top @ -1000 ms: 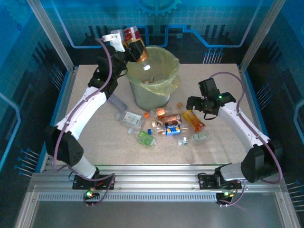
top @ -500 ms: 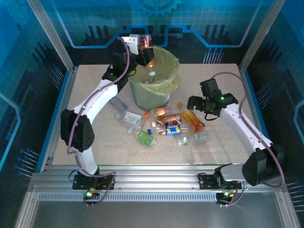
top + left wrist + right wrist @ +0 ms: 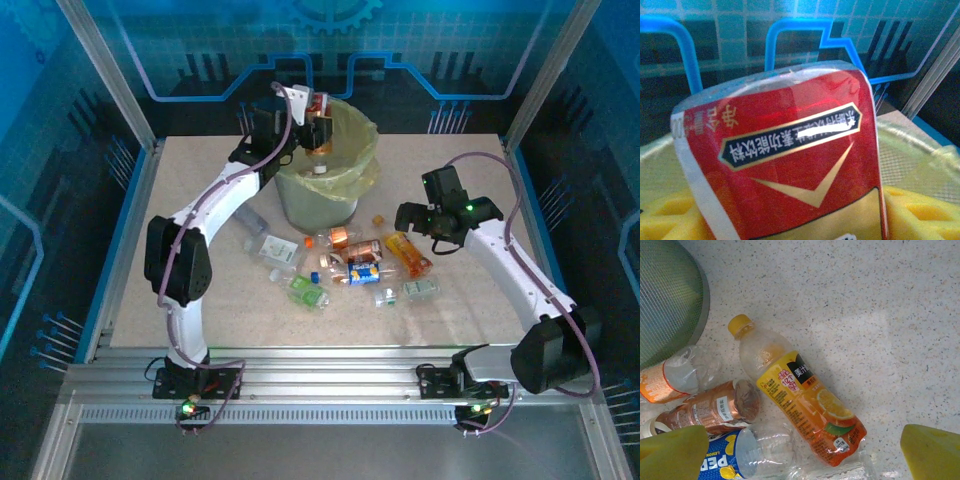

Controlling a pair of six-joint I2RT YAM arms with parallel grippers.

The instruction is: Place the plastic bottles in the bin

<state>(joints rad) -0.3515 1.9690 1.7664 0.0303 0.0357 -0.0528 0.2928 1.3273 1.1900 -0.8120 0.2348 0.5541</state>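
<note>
My left gripper [image 3: 312, 106] is starting to open around a red-labelled plastic bottle [image 3: 785, 165], which hangs tilted over the back rim of the bin [image 3: 300, 205]. Its yellow pads [image 3: 920, 215] flank the bottle, with the bin's bag behind. A white cap [image 3: 320, 168] shows inside the bin. Several plastic bottles [image 3: 345, 262] lie on the table in front of the bin. My right gripper [image 3: 425, 228] hovers open over an orange juice bottle [image 3: 805, 405], its fingertips [image 3: 932, 452] on either side of it and clear of it.
Beside the juice bottle lie a blue-labelled bottle [image 3: 722, 460], a copper-coloured one [image 3: 710, 410] and a clear orange-labelled one [image 3: 670, 380]. The bin's mesh wall [image 3: 665, 290] stands close at left. A green bottle [image 3: 307, 291] and a clear one [image 3: 420, 289] lie nearer.
My left arm has swung right, carrying the red-labelled bottle from left of the bin's rim to over the bin. The right arm has hardly moved.
</note>
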